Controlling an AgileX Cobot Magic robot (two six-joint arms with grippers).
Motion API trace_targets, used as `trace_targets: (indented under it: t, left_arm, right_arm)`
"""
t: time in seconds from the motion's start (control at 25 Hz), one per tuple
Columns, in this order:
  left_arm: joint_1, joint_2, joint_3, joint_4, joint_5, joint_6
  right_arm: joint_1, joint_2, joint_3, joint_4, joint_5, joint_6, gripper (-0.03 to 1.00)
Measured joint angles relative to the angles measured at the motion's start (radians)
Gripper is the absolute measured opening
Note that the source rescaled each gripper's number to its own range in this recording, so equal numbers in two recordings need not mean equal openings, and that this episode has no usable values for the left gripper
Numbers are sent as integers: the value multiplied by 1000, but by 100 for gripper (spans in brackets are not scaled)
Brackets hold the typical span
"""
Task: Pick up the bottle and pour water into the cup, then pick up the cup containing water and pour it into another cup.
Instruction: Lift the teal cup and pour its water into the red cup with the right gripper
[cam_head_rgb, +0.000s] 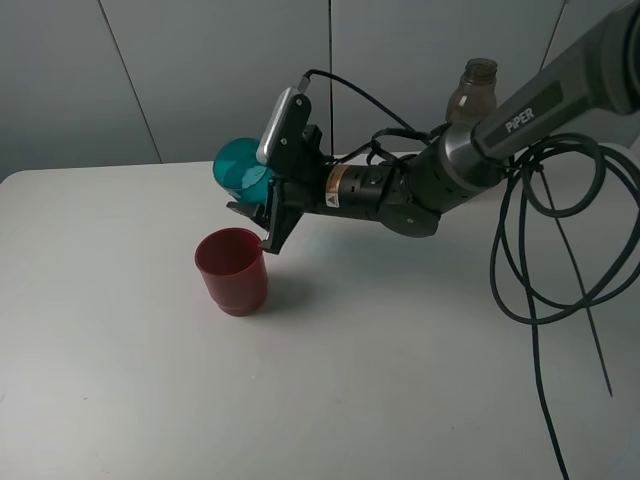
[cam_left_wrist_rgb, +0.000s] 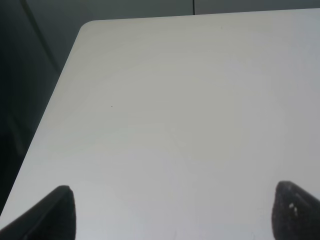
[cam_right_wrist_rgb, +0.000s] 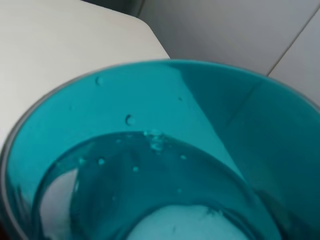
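My right gripper (cam_head_rgb: 258, 212) reaches across to the left and is shut on the teal cup (cam_head_rgb: 238, 166). It holds the cup tipped on its side just above and behind the dark red cup (cam_head_rgb: 232, 270), which stands upright on the table. The right wrist view is filled by the teal cup (cam_right_wrist_rgb: 165, 150), with droplets on its inner wall. The grey-brown bottle (cam_head_rgb: 474, 92) stands at the back right, mostly hidden behind the right arm. My left gripper (cam_left_wrist_rgb: 172, 212) is open and empty over bare table, and it is out of the exterior view.
The white table (cam_head_rgb: 120, 380) has a rounded corner in the left wrist view (cam_left_wrist_rgb: 90, 27). Black cables (cam_head_rgb: 545, 260) loop down from the right arm over the table's right side. A grey wall stands behind the table.
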Motion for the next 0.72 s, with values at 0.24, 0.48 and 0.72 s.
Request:
trace_targets:
  t: [0.24,0.48,0.72]
  left_arm:
    - [0,0,0,0,0,0]
    - [0,0,0,0,0,0]
    - [0,0,0,0,0,0]
  right_arm:
    - [0,0,0,0,0,-136,6]
    - [0,0,0,-18,0,-273,6]
    - [0,0,0,-26,0,-426,6]
